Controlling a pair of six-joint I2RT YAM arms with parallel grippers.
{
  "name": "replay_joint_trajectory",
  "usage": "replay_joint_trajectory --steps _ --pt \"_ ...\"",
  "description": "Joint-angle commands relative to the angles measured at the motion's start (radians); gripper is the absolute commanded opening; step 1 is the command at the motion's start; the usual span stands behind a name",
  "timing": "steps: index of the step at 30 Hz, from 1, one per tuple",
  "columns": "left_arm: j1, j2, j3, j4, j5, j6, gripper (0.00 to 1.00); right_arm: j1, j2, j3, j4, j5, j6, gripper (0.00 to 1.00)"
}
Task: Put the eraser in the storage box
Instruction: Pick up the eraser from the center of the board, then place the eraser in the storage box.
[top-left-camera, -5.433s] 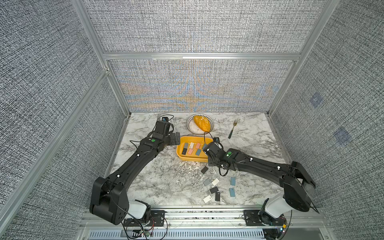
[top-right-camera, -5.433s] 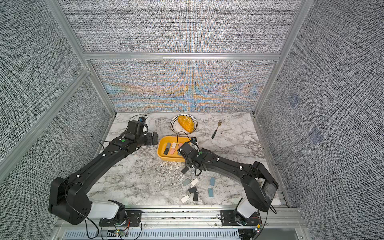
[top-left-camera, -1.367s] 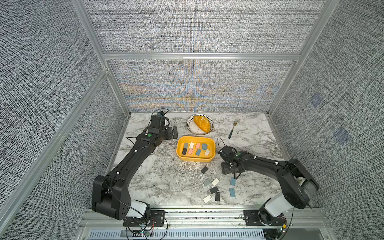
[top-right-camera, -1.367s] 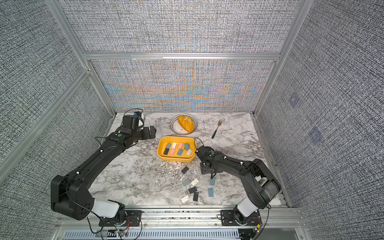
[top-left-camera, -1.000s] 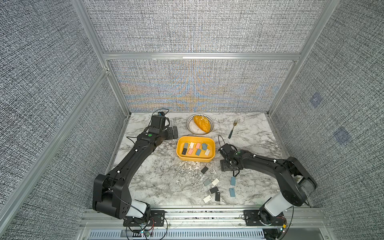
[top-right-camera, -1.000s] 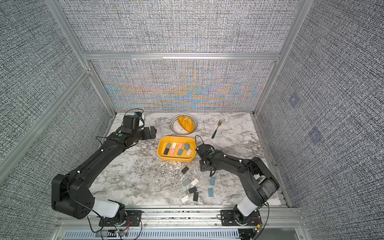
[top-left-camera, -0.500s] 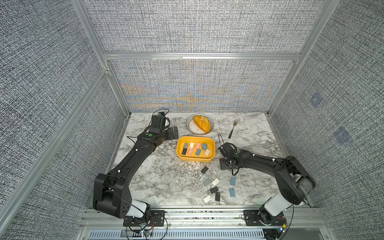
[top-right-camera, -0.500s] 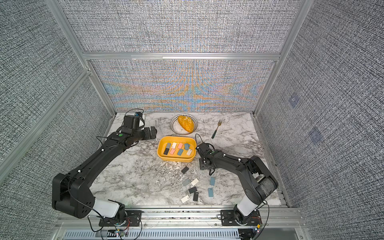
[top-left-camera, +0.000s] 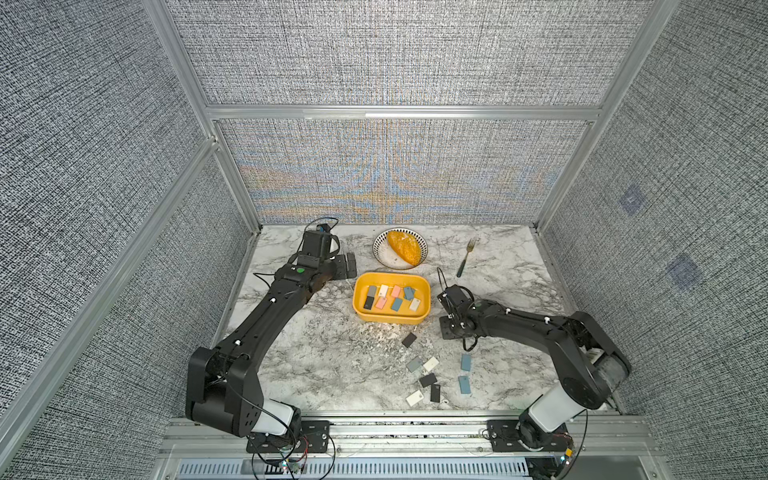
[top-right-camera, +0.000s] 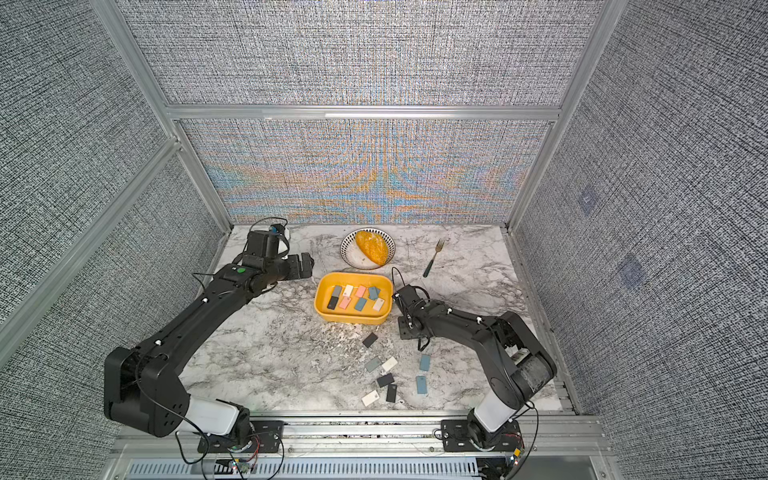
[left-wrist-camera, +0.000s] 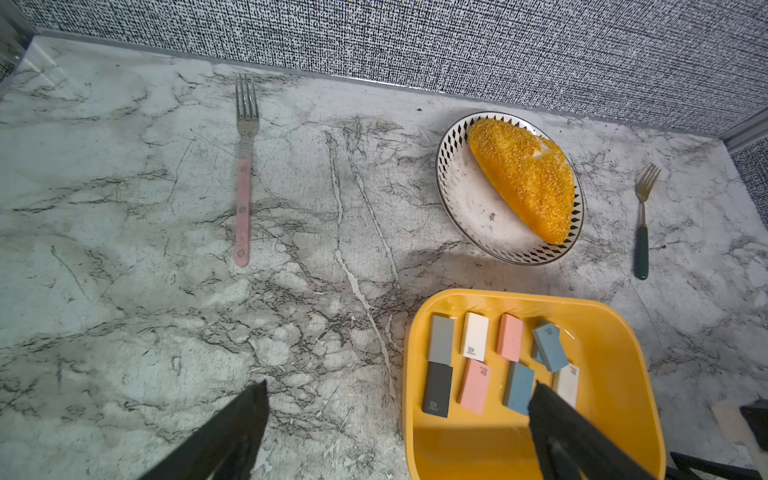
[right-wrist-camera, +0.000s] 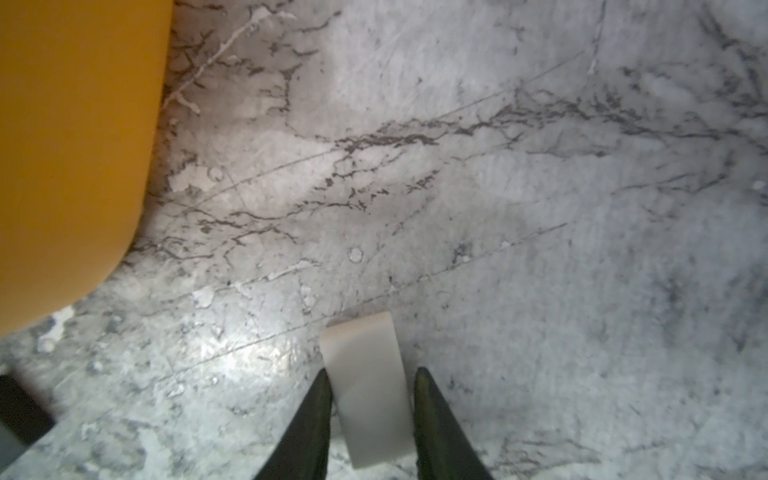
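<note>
The storage box (top-left-camera: 390, 321) (top-right-camera: 352, 319) is a shallow yellow tub in the middle of the marble table, with several erasers lying in it (left-wrist-camera: 473, 386). To its right, my right gripper (top-left-camera: 451, 332) (top-right-camera: 405, 330) points down at the table. In the right wrist view its fingers (right-wrist-camera: 316, 415) are closing on both long sides of a white eraser (right-wrist-camera: 365, 382) that lies flat on the marble. The arm hides this eraser in both top views. My left gripper (top-left-camera: 347, 266) (left-wrist-camera: 399, 384) hovers wide open and empty at the box's back left corner.
Several loose erasers (top-left-camera: 428, 380) (top-right-camera: 384, 379), among them dark, grey, white and blue ones, lie in front of the box. A patterned plate (top-left-camera: 423, 254) with bread (top-left-camera: 402, 248) stands behind it. A green-handled fork (top-left-camera: 464, 259) lies back right and a pink-handled fork (left-wrist-camera: 243, 199) back left.
My right gripper has come down around the white eraser, low over the table beside the box. The left arm has not moved.
</note>
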Motion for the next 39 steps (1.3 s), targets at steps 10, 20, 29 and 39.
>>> replay_joint_trajectory --steps 10,20,29,39 --pt "0.0 -0.006 0.003 0.007 -0.002 0.002 1.0 0.0 -0.06 0.055 -0.112 0.031 -0.003 0.26" --pt "0.0 -0.003 0.003 0.013 -0.017 -0.005 1.0 0.039 -0.042 0.277 -0.116 0.023 -0.021 0.26" --pt "0.003 -0.015 0.006 -0.004 -0.053 -0.016 1.0 0.099 0.222 0.551 -0.071 -0.039 -0.085 0.26" --pt "0.02 -0.011 0.004 -0.006 -0.067 -0.033 1.0 0.101 0.43 0.723 -0.062 -0.081 -0.132 0.26"
